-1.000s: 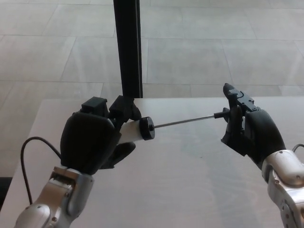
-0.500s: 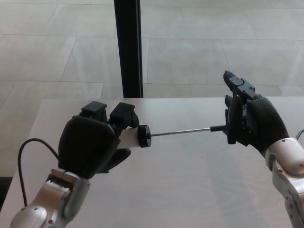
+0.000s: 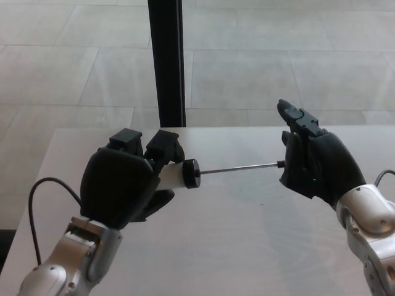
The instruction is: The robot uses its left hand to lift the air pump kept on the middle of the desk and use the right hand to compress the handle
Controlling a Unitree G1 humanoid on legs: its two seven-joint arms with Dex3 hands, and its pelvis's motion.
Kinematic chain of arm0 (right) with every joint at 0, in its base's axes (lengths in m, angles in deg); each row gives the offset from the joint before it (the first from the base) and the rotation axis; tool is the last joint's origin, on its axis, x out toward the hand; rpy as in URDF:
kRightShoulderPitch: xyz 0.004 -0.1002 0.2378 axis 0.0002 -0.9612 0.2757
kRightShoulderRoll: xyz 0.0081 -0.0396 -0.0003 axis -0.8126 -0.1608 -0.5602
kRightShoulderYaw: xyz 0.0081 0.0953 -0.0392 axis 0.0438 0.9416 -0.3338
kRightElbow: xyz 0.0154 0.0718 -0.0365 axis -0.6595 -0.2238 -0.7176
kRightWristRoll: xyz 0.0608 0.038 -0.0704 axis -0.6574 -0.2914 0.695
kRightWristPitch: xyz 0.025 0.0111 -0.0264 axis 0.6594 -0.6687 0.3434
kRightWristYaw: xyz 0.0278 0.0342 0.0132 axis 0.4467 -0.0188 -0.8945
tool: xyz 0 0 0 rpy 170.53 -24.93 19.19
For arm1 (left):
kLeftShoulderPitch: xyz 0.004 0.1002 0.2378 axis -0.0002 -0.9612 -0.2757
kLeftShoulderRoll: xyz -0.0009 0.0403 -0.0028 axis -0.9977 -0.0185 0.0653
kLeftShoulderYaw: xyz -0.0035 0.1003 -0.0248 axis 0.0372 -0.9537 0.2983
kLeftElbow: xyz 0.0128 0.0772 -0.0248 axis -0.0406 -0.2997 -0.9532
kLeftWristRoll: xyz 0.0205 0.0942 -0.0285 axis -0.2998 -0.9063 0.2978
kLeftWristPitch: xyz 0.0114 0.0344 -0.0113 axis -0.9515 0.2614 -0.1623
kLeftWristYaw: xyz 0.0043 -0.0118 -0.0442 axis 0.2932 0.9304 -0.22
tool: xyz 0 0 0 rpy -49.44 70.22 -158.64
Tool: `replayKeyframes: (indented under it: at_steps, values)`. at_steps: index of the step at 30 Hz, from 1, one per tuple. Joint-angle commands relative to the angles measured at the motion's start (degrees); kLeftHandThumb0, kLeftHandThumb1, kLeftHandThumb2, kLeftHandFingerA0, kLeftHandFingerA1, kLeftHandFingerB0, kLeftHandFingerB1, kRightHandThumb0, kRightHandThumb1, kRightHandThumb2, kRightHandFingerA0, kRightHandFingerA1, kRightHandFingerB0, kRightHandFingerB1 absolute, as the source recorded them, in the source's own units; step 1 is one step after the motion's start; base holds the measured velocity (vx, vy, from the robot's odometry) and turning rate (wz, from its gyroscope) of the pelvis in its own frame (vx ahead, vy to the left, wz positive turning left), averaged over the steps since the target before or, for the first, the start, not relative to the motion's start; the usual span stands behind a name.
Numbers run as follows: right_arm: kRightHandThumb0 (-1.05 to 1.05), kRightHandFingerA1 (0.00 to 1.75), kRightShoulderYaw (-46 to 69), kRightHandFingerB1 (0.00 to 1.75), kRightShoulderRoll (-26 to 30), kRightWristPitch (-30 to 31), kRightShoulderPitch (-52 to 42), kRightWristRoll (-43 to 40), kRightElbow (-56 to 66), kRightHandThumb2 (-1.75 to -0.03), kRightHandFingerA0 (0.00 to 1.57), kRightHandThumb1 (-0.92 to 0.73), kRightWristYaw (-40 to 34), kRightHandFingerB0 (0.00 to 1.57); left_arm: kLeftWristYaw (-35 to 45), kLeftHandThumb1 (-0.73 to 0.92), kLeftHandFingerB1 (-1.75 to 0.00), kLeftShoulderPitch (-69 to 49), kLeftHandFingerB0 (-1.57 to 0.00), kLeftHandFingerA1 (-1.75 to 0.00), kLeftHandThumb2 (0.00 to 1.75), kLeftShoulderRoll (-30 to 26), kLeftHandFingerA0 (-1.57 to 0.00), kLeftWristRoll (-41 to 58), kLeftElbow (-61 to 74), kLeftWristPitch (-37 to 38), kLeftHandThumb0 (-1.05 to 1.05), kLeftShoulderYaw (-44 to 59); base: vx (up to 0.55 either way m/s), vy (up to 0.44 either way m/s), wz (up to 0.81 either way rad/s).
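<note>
The air pump (image 3: 176, 175) is a white cylinder with a black end cap (image 3: 191, 173), held off the desk in the head view. My left hand (image 3: 120, 185) is shut on the cylinder and hides most of it. A thin metal rod (image 3: 241, 168) runs almost level from the cap to the right. The rod's far end and the handle disappear into my right hand (image 3: 315, 163), which is shut on the handle with one finger (image 3: 291, 114) sticking upward.
The pale desk (image 3: 247, 234) stretches below both hands, its far edge near the tiled floor. A black vertical post (image 3: 166, 61) stands behind the desk, just above the left hand. A black cable (image 3: 37, 197) loops beside my left forearm.
My right hand has shifted left towards the pump, so slightly less rod shows. The rod has levelled out from its earlier upward tilt. The left hand has kept its hold, barely moving.
</note>
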Motion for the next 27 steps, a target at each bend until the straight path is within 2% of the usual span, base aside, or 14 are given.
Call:
replayKeyframes:
  at_steps: [1, 5, 6, 10, 11, 14, 15, 20, 21, 24, 25, 26, 27]
  values:
    - [-1.03, 0.06, -0.62, 0.0, -0.97, 0.27, -1.41, 0.76, -0.08, -1.32, 0.0, -0.92, -0.38, 0.0, -0.27, 0.54, -1.58, 1.23, -0.68, -1.75, 0.96, 0.43, -0.78, 0.36, 0.54, -1.0, -0.12, 0.61, 0.0, 0.0, 0.0]
    - [-1.05, 0.06, 0.77, 0.0, -3.33, 0.69, -1.56, -0.73, -0.79, -1.31, 0.0, -0.9, -1.31, 0.0, -1.14, 0.54, -1.58, 1.45, -0.72, -1.75, 0.97, 2.2, -0.82, 0.46, 0.51, -2.16, -0.14, 0.84, 0.0, 0.0, 0.0]
    - [-1.05, 0.04, 1.03, 0.0, -3.7, 0.75, -1.59, -0.82, -1.09, -1.31, 0.0, -0.89, -1.47, 0.0, 0.26, 0.62, -1.51, 1.18, -0.66, -1.75, 0.83, 2.87, -0.9, 1.22, 1.29, -2.51, -0.11, 0.94, 0.0, 0.0, 0.0]
    - [-1.04, 0.04, 1.18, 0.0, -3.92, -0.53, -1.34, 0.15, -1.61, -1.32, 0.0, -0.92, -1.77, 0.0, 2.55, 0.62, -1.51, 0.78, -0.66, -1.75, 0.84, 4.36, -0.88, 1.65, 2.89, -3.69, -0.09, 0.98, 0.0, 0.0, 0.0]
    - [-1.05, 0.04, 1.32, 0.0, -3.88, -0.64, -1.13, 0.18, -1.74, -1.33, 0.0, -0.92, -1.8, 0.0, 3.16, 0.6, -1.58, 0.75, -0.67, -1.75, 0.91, 4.85, -0.78, 1.81, 3.28, -4.21, -0.15, 1.0, 0.0, 0.0, 0.0]
    - [-1.05, 0.03, 1.79, 0.0, -4.21, -0.75, -0.15, 0.33, -2.28, -1.32, 0.0, -0.9, -2.59, 0.0, 4.05, 0.58, -1.58, 1.08, -0.66, -1.75, 0.97, 6.32, -0.78, 0.96, 3.49, -6.13, -0.15, 0.53, 0.0, 0.0, 0.0]
    - [-1.05, 0.02, 2.01, 0.0, -4.42, -0.6, 0.66, 0.44, -2.52, -1.33, 0.0, -0.88, -3.05, 0.0, 4.11, 0.59, -1.49, 0.87, -0.68, -1.71, 0.92, 7.26, -0.82, 1.3, 3.22, -6.31, -0.09, 0.27, 0.0, 0.0, 0.0]
    - [-1.04, 0.04, 2.61, 0.03, -5.85, -3.02, 1.53, 0.44, -2.4, -1.33, 0.0, -0.89, -4.51, 0.02, 5.47, 0.61, -1.44, 0.32, -0.72, -1.74, 0.88, 9.39, -0.88, 0.91, 3.26, -8.7, -0.15, -0.5, 0.0, 0.0, 0.0]
    - [-1.04, 0.04, 2.53, 0.03, -5.9, -3.44, 1.34, 0.56, -2.31, -1.34, 0.0, -0.9, -4.45, 0.01, 5.39, 0.52, -1.15, 0.08, -0.9, -1.37, 1.02, 9.68, -1.21, 0.91, 3.26, -8.88, -0.21, -0.65, 0.0, 0.0, 0.0]
    - [-1.04, 0.04, 2.52, 0.02, -6.31, -3.92, 1.42, 0.23, -1.99, -1.33, 0.0, -0.87, -4.22, 0.01, 6.52, 0.52, -1.13, 0.07, -0.91, -1.34, 1.04, 10.44, -1.19, 0.78, 3.45, -10.2, -0.19, -1.06, 0.0, 0.0, 0.0]
    - [-1.03, 0.06, 2.49, 0.03, -6.55, -3.47, 1.45, -0.17, -1.49, -1.32, 0.0, -0.87, -3.93, 0.01, 6.06, 0.5, -1.04, 0.83, -0.89, -1.31, 1.05, 10.54, -1.19, -0.17, 2.92, -10.89, -0.17, -1.39, 0.0, 0.0, 0.0]
    - [-1.03, 0.07, 2.38, 0.03, -6.78, -3.17, 1.36, -0.02, -1.09, -1.32, 0.0, -0.87, -4.22, 0.02, 6.03, 0.55, -0.92, 1.2, -0.85, -1.49, 0.94, 10.39, -0.92, -0.98, 2.81, -11.38, -0.18, -1.72, 0.0, 0.0, 0.0]
    - [-1.03, 0.07, 2.34, 0.03, -6.83, -3.11, 0.92, 0.09, -0.68, -1.32, 0.0, -0.87, -4.35, 0.02, 5.93, 0.55, -0.92, 1.14, -0.85, -1.49, 0.94, 10.38, -0.92, -1.29, 2.85, -11.71, -0.18, -2.13, 0.0, 0.0, 0.0]
